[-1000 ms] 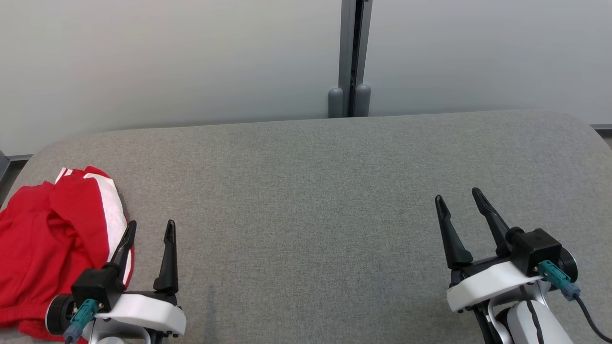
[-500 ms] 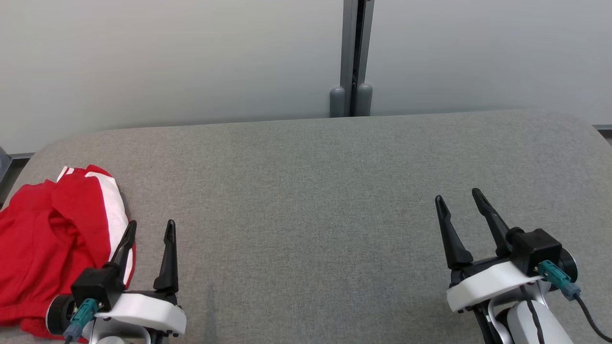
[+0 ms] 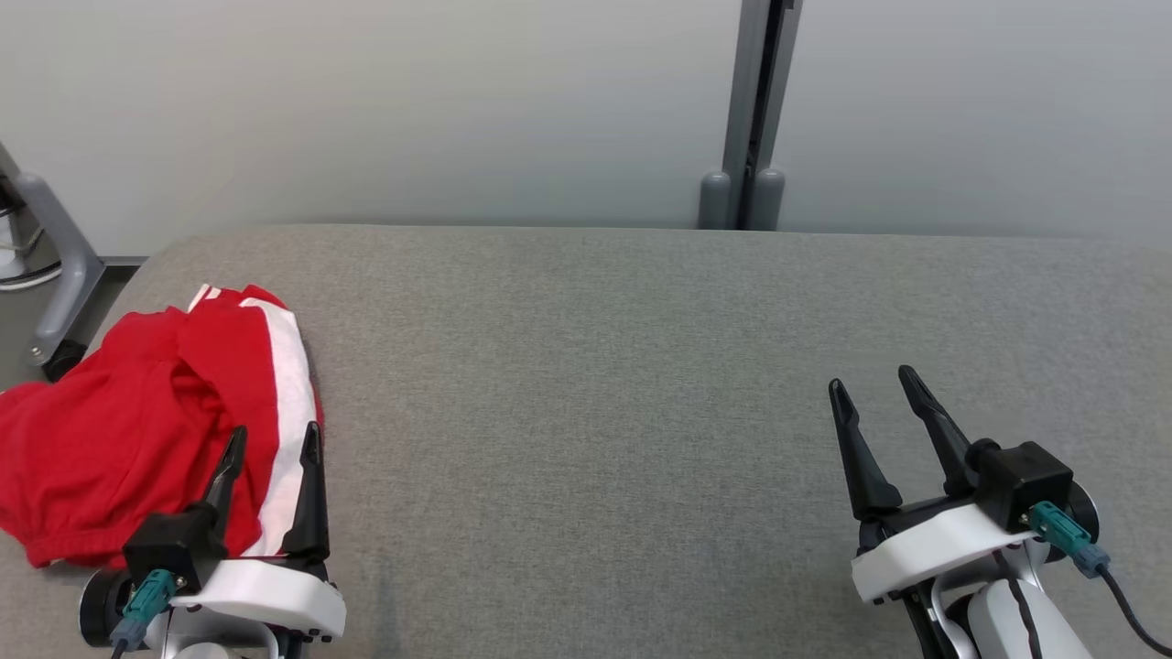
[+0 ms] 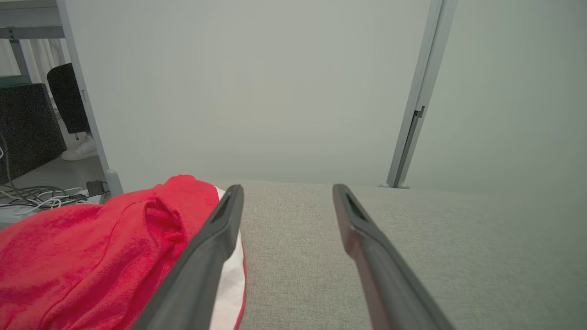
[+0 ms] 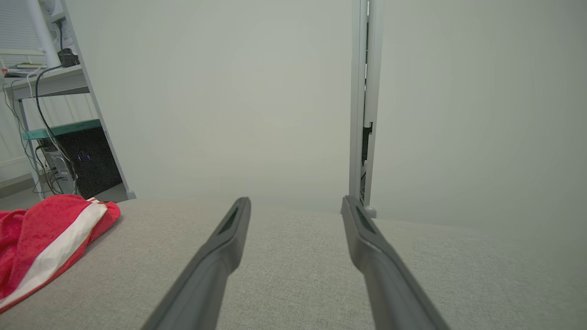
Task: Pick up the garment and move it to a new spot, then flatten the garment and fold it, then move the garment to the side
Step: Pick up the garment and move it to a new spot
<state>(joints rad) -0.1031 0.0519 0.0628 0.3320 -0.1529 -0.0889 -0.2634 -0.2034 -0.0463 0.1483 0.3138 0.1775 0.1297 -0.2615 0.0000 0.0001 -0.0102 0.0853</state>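
Left gripper (image 3: 276, 428) in the head view stands spread over the crumpled red garment (image 3: 110, 448), hiding part of its white stripe. The right gripper (image 3: 871, 377), also spread, is well apart over the grey table (image 3: 586, 366). In the left wrist view the garment runs off the frame's left, perhaps touching one finger. In the right wrist view it lies far left, cut off.

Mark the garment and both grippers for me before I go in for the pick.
garment (image 3: 110, 439), head view, on the red cloth in the middle of the heap.
left gripper (image 3: 276, 428), head view, midway between its fingertips.
right gripper (image 3: 871, 378), head view, midway between its fingertips.
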